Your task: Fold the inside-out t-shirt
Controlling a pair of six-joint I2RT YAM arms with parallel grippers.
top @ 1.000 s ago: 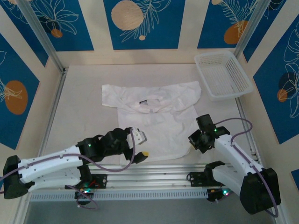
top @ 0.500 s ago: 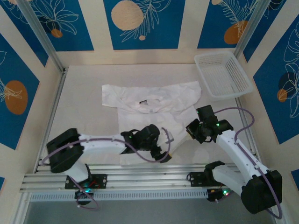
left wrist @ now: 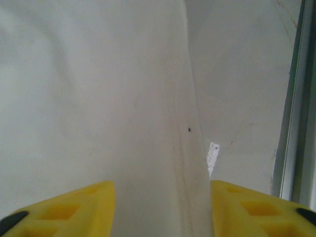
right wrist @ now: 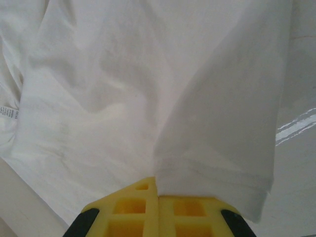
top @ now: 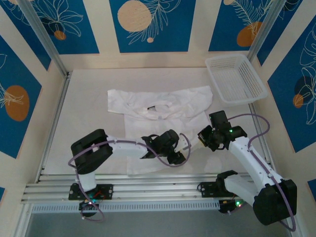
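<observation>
The left end effector (left wrist: 162,183) sits well to the left of the white mesh basket (top: 236,79) and nearer the arm bases. It is low over the lower part of the inside-out t-shirt (top: 163,106). In the left wrist view its yellow jaws stand apart astride the shirt's edge. Cloth lies flat between them and bare surface (top: 84,108) shows on the side toward the arm bases. It looks released, with nothing pinched.

The t-shirt lies spread on the surface, left of the basket and a little nearer the bases. Its collar and bunched sleeves are on the far side, and its hem is toward the arms. No clean fold shows in the body.

The right end effector (right wrist: 157,183) is nearer the basket but well apart from it, on the near-left side. It is clenched on the shirt's hemmed edge, and the cloth rises from the jaws in a small tent.

The step in hand appears to be taking a two-point hold along the edge of the shirt that faces the arm bases, ahead of a first fold. Next, the left jaws probably need to close on one clean layer of cloth. Then both arms would need to lift evenly and carry that edge away from the arm bases across the body, so the thin cloth stays taut and does not drag or bunch.
</observation>
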